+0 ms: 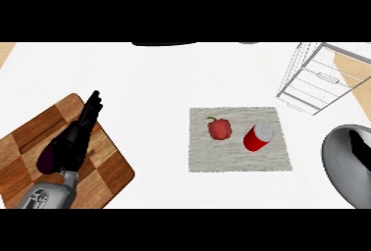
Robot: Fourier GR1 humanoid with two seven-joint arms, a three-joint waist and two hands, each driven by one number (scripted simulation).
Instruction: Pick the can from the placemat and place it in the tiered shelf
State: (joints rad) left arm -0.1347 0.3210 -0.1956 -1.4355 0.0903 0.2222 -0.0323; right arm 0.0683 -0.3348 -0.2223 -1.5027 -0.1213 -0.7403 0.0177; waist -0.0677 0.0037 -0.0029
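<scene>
Starting at the left, a checkered brown wooden cutting board (109,171) lies at the near corner. The left hand (76,135) rests over it with fingers straight and released, pointing to the far side and holding nothing, probably parked clear of the work. A dark purple rounded vegetable (45,159) (perhaps an aubergine) sits just beside it. At the centre, a pale grey cloth placemat (239,162) carries a red bell pepper (220,128) and, just right of it, the red can with a silver top (257,138), ungrasped and apart from both hands. Far right stands the white wire tiered shelf (311,83), within what looks like the right arm's side. At the right edge a glossy grey rounded form (339,166) is likely a bowl; the right hand's state I cannot tell. The counter (145,78) is plain white.
</scene>
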